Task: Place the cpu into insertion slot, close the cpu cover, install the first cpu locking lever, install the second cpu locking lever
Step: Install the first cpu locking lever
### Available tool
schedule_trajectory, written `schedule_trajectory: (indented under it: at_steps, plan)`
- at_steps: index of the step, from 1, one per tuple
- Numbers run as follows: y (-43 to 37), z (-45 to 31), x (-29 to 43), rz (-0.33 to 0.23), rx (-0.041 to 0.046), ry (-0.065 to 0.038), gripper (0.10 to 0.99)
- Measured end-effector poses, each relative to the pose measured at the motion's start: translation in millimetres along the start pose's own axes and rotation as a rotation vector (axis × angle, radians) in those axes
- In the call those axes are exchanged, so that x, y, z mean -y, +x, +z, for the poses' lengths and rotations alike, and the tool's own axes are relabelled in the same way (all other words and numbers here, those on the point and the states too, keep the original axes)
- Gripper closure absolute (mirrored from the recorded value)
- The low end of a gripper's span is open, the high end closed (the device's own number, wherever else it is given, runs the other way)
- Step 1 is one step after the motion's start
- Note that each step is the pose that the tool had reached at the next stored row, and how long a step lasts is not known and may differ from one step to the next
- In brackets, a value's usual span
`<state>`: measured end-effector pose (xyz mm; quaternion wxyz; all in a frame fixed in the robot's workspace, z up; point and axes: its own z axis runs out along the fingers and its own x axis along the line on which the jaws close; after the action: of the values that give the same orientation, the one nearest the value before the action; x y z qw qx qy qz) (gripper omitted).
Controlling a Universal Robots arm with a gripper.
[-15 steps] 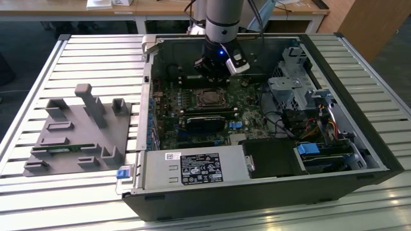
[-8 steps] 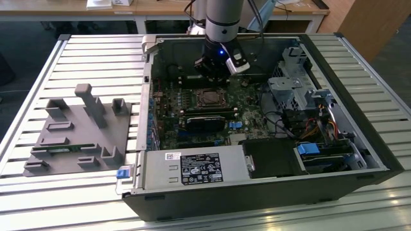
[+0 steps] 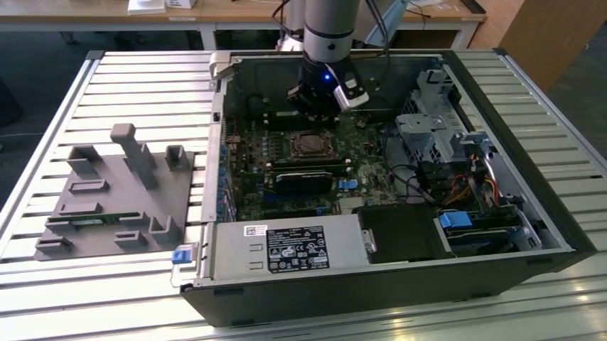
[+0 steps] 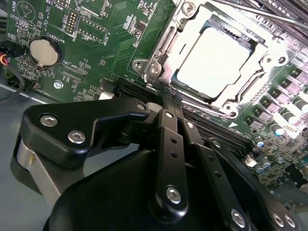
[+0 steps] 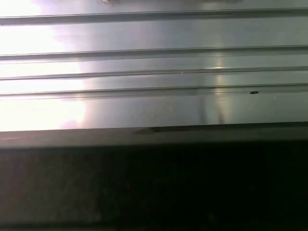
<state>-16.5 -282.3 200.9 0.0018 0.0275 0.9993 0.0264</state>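
1. The open computer case (image 3: 531,234) lies on its side on a slatted metal table (image 3: 142,85), and the arm reaches down into it from above.
2. The gripper (image 3: 314,114) hangs over the green motherboard (image 3: 256,192), just beyond the insertion slot (image 3: 309,145) on its far side in the exterior view.
3. In the second wrist view the gripper (image 4: 166,98) has its jaws pressed together, nothing pinched between them, their tips just beside the near edge of the slot's metal frame.
4. The cpu (image 4: 213,62) sits flat inside the insertion slot (image 4: 155,70), its pale silver top showing through the square window.
5. The cpu cover (image 4: 250,86) lies down over the chip, framing it on all sides.
6. A thin locking lever (image 4: 250,14) runs along the far side of the slot; whether it is latched I cannot tell.
7. A round coin battery (image 4: 44,52) sits on the board, well apart from the slot.
8. A grey holder block (image 3: 114,199) rests on the table beside the case, on the exterior view's left.
9. The first wrist view shows ribbed metal slats (image 5: 154,77) above a dark edge.
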Motion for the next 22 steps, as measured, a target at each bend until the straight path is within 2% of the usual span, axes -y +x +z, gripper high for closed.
schedule_trajectory:
  at_steps: [22]
  plan:
    - [-0.4, 4.1, 0.1, 0.0, 0.0, 0.003, 0.98]
